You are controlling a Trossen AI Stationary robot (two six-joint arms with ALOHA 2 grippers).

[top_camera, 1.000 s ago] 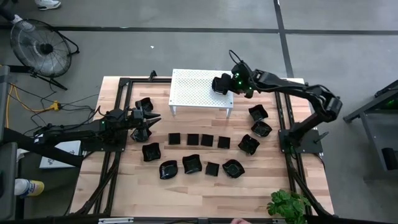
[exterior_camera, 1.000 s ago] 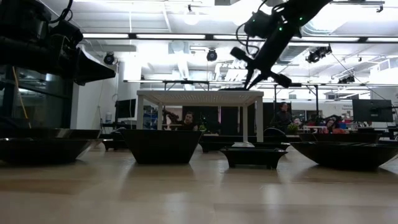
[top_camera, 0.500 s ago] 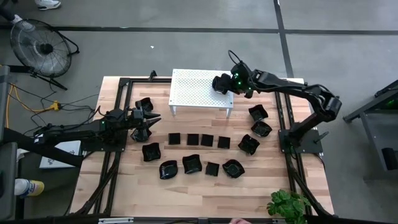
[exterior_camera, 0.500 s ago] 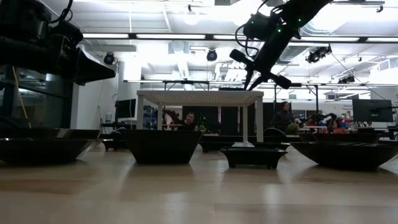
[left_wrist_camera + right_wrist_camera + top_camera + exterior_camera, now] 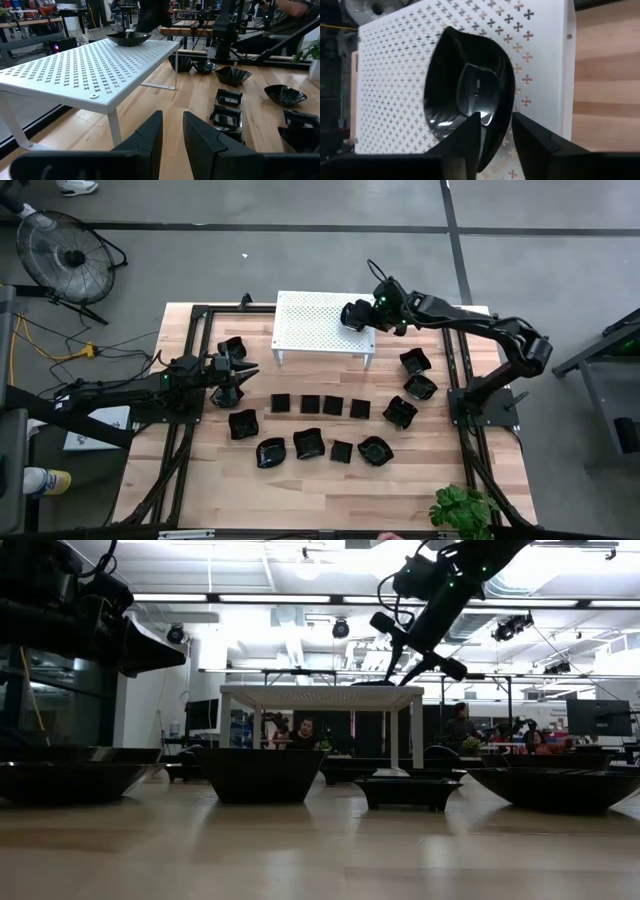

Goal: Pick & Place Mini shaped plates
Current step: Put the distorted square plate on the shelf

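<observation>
One glossy black mini plate (image 5: 465, 90) with a curved rim sits on the right end of the white perforated stand (image 5: 315, 325). My right gripper (image 5: 496, 117) hovers just over it, open, with a finger on either side of the dish's near rim. The low view shows this gripper (image 5: 400, 665) above the stand top. Several more mini plates lie on the wooden table: a row of flat squares (image 5: 320, 406), wavy ones (image 5: 305, 445) in front, and others at the right (image 5: 415, 375). My left gripper (image 5: 172, 125) waits at the table's left, slightly open and holding nothing.
A black frame rail (image 5: 195, 360) runs along each side of the table. Two dishes (image 5: 232, 348) lie under and beside my left gripper. A fan (image 5: 65, 255) stands on the floor at the far left. A green plant (image 5: 462, 510) is at the near right corner.
My right gripper has opened over the dish on the stand and risen slightly. The dish stays where it was on the stand's right end.
</observation>
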